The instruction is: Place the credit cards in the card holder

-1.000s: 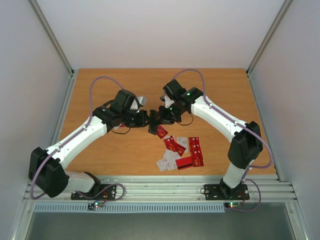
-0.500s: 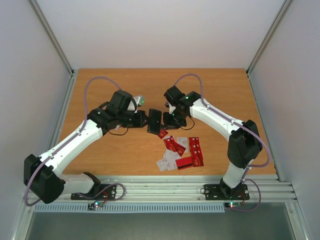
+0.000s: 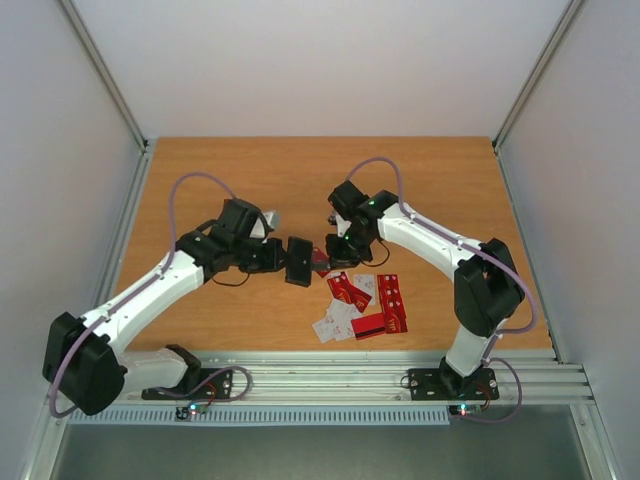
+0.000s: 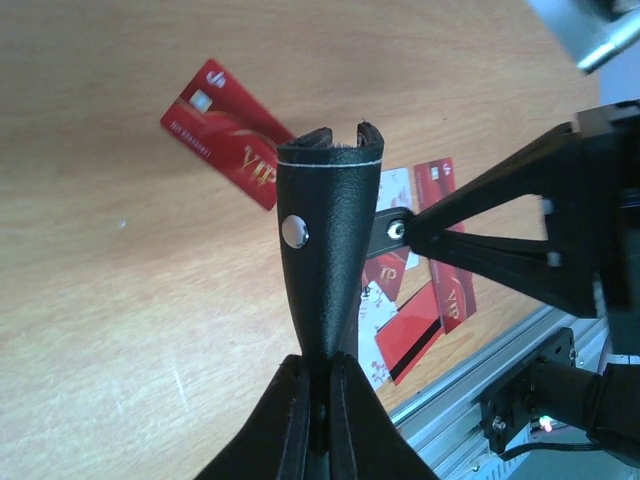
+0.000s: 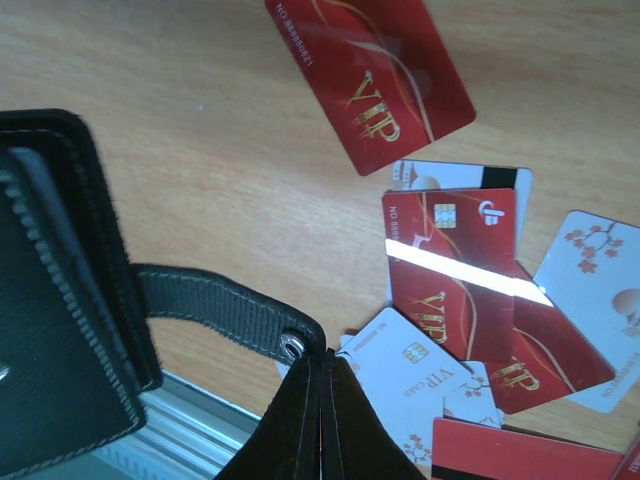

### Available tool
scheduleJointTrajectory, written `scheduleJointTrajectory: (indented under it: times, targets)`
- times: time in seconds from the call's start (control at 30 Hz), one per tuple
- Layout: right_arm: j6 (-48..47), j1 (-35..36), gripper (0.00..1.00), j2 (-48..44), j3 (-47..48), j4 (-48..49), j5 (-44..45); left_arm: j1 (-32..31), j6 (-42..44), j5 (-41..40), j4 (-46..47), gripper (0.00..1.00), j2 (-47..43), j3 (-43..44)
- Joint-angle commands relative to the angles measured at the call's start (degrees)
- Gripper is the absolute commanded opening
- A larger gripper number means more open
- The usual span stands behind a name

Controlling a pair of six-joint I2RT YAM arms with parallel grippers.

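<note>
Top external: brown wooden surface (image 3: 200, 180), pale grey walls (image 3: 300, 60). Small black folding card holder (image 3: 299, 261) squeezed in left tool (image 4: 318, 380), strap (image 5: 220, 310) pinched by right tool (image 5: 322, 380), red and white credit cards (image 3: 365, 300) nearby.

Left wrist view: the card holder (image 4: 325, 250) blocks one corner of the lone red card (image 4: 215, 125) at 11 o'clock, and much of the credit cards (image 4: 410, 345) at 4 o'clock. Right wrist view: holder cut off at 9 o'clock, cards running off at 4. From above, their print's too small to read.
</note>
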Motion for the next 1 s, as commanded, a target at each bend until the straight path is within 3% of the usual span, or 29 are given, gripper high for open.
scheduleJointTrajectory:
  times: [0.0,0.27,0.5,0.57,0.77,0.97]
  targets:
    - [-0.8,0.1,0.01,1.8,-0.4,0.9,-4.3,1.2,-2.8,0.8,4.4,0.00,-2.6,-5.3]
    - [-3.2,0.5,0.01,6.7,-0.8,1.3,-8.6,3.4,-7.1,6.4,15.1,0.00,-0.9,-16.9]
    - [-3.4,1.6,0.01,8.9,-1.8,1.8,-8.9,4.2,-7.3,7.4,19.3,0.03,4.8,-20.6]
    - [-3.3,1.5,0.01,8.9,-2.3,2.1,-8.9,4.3,-6.6,6.3,18.0,0.09,5.7,-20.7]
    - [-2.9,1.6,0.01,8.9,-3.4,2.9,-8.8,4.3,-2.0,-0.7,7.7,0.51,4.7,-16.6]
    - [-2.6,1.5,0.01,9.4,-3.3,3.0,-8.8,0.3,3.1,-9.9,-4.2,0.60,3.9,-8.0]
